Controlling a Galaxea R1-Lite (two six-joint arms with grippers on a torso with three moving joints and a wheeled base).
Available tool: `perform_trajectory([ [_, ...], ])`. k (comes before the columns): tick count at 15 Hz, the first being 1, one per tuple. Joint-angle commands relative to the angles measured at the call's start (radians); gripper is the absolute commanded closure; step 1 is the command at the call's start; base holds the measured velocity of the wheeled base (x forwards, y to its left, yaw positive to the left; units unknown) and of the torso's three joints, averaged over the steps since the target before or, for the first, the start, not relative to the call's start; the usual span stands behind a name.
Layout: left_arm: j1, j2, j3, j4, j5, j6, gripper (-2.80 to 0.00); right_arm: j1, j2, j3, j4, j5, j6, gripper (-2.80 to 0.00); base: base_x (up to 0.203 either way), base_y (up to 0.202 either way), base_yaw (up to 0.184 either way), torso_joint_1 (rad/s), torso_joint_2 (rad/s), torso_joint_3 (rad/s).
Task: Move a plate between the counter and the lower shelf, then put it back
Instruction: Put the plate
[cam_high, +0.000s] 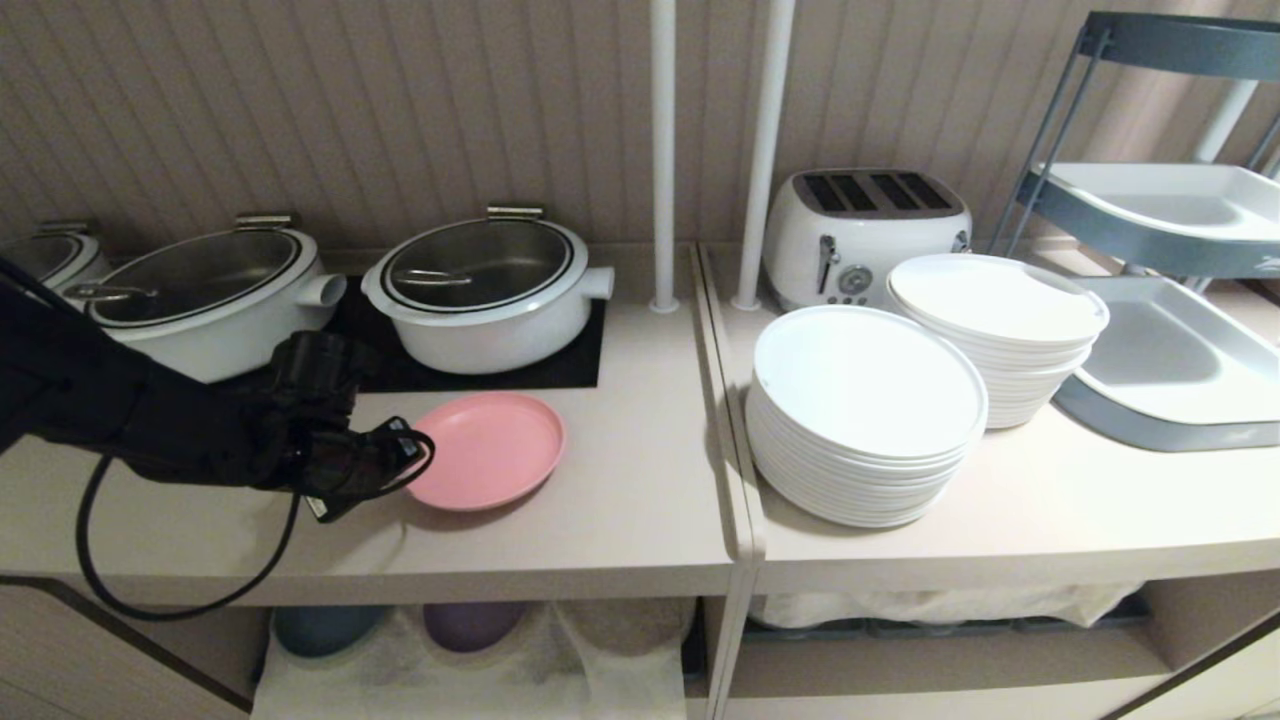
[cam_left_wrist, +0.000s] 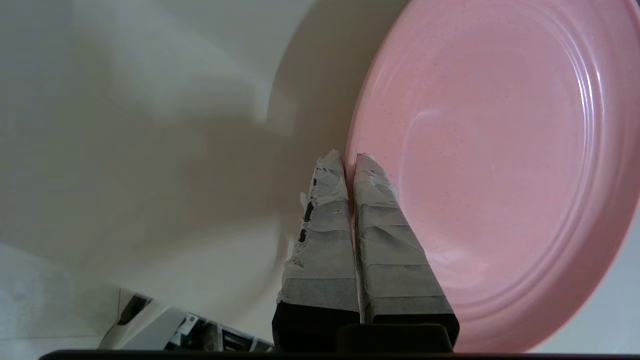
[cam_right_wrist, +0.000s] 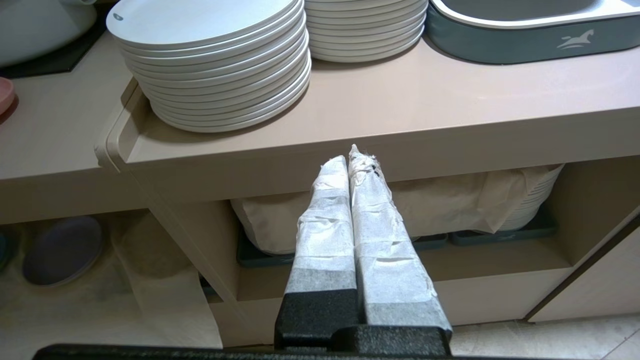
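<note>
The small pink plate (cam_high: 495, 448) is over the beige counter (cam_high: 620, 510), in front of the black panel (cam_high: 560, 365), with a shadow under its near edge. My left gripper (cam_high: 418, 455) is shut on the plate's left rim. In the left wrist view the left gripper (cam_left_wrist: 346, 159) pinches that rim, with one taped finger inside the plate (cam_left_wrist: 500, 165) and one outside. The lower shelf (cam_high: 600, 640), draped in thin white cloth, lies below the counter. My right gripper (cam_right_wrist: 351, 156) is shut on nothing, parked low in front of the right-hand cubby.
Two white lidded pots (cam_high: 485, 290) (cam_high: 205, 295) stand behind the plate. White plate stacks (cam_high: 865, 415) (cam_high: 1000, 335), a toaster (cam_high: 865, 230) and grey-blue trays (cam_high: 1170, 370) fill the adjoining top. A purple plate (cam_high: 470, 622) and a blue dish (cam_high: 325, 628) sit on the lower shelf.
</note>
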Motion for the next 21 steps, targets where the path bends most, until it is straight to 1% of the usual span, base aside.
perform_trajectory([
  [1, -0.003, 0.017, -0.034, 0.0, 0.001, -0.004, 0.0, 0.0, 0.0, 0.0, 0.001, 0.0, 0.001, 0.0, 0.0, 0.0, 0.0, 0.0, 0.0, 0.0],
  [4, -0.006, 0.031, -0.063, 0.001, -0.001, -0.004, 0.0, 0.0, 0.0, 0.0, -0.001, 0.0, 0.002, 0.0, 0.0, 0.0, 0.0, 0.0, 0.0, 0.0],
  [11, -0.014, 0.03, -0.056, 0.004, 0.001, -0.004, 0.0, 0.0, 0.0, 0.0, 0.001, 0.0, 0.001, 0.0, 0.0, 0.0, 0.0, 0.0, 0.0, 0.0],
  [12, -0.015, 0.028, -0.054, 0.004, 0.0, -0.004, -2.8, 0.0, 0.0, 0.0, 0.0, 0.0, 0.001, 0.0, 0.0, 0.0, 0.0, 0.0, 0.0, 0.0],
  [19, -0.017, 0.018, -0.049, 0.002, 0.007, -0.006, -2.8, 0.0, 0.0, 0.0, -0.001, 0.0, 0.001, 0.0, 0.0, 0.0, 0.0, 0.0, 0.0, 0.0],
  [21, -0.017, 0.001, -0.044, 0.004, 0.01, -0.018, -2.8, 0.0, 0.0, 0.0, -0.001, 0.0, 0.001, 0.0, 0.0, 0.0, 0.0, 0.0, 0.0, 0.0],
])
